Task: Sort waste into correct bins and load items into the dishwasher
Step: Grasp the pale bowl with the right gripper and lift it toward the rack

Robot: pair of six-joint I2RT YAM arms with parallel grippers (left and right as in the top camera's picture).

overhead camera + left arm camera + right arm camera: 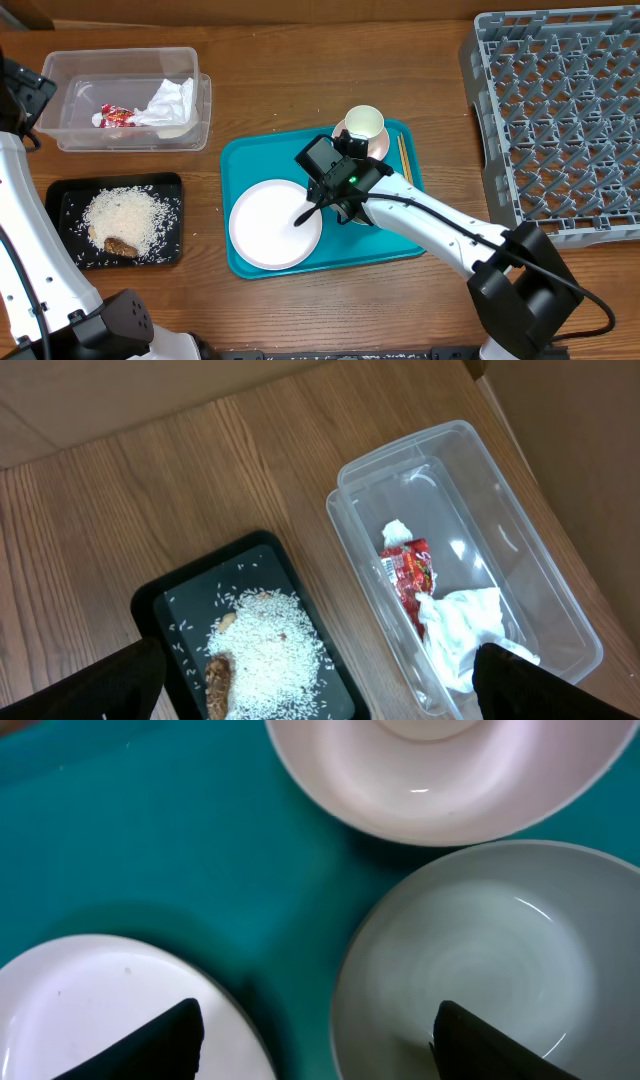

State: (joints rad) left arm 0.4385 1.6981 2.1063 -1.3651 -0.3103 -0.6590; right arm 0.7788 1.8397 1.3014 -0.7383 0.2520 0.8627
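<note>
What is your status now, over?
Left fingers open, above clear tub and black tray. Right fingers open, astride bowl rim, nothing gripped. Plate close beside bowl.

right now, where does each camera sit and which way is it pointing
overhead: fixed above the table, facing straight down on clear tub, black tray, teal tray and dish rack; left arm and right arm show.
left wrist: on the left arm, facing down at black tray and clear tub; left fingertips in the bottom corners.
right wrist: low over the teal tray, facing down at plate, bowl and saucer; right fingertips at the bottom.
shared: overhead and left wrist both show clear tub and black tray.
</note>
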